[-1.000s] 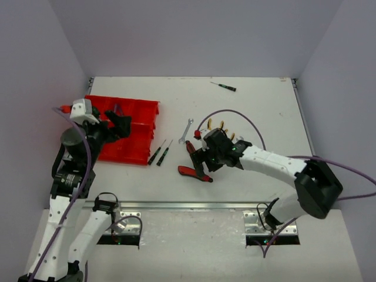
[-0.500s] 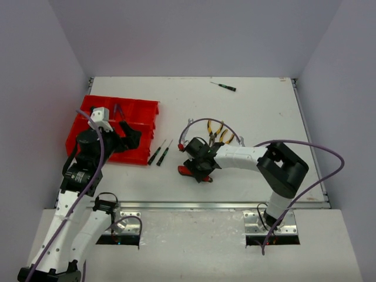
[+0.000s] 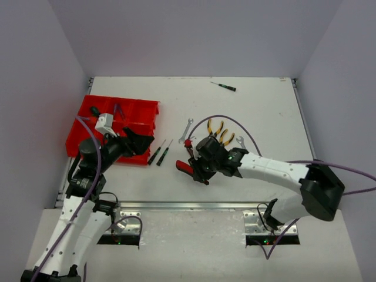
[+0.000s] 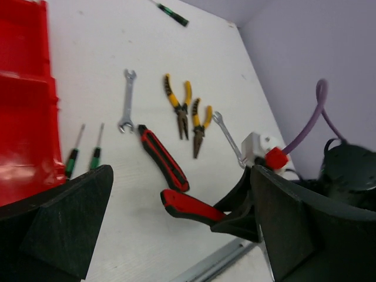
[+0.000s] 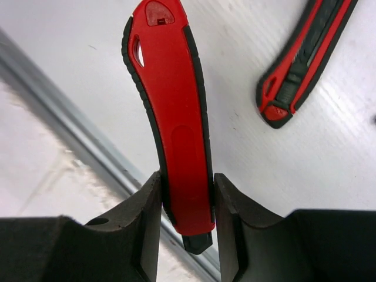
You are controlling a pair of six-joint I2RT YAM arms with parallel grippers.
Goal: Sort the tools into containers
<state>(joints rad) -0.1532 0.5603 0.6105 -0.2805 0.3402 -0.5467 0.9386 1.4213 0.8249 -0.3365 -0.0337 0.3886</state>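
Two red-black utility knives: one (image 5: 174, 117) pinched across its handle between the right gripper's (image 3: 198, 168) fingers, near the front edge of the white table (image 3: 264, 111); the other (image 4: 163, 157) lying flat just beside it. Left gripper (image 3: 140, 143) spread wide, holding nothing, over the near right corner of the red tray (image 3: 132, 108). Two yellow-handled pliers (image 4: 179, 107), two wrenches (image 4: 125, 108) and three green-handled screwdrivers (image 4: 73, 155) lie loose on the table.
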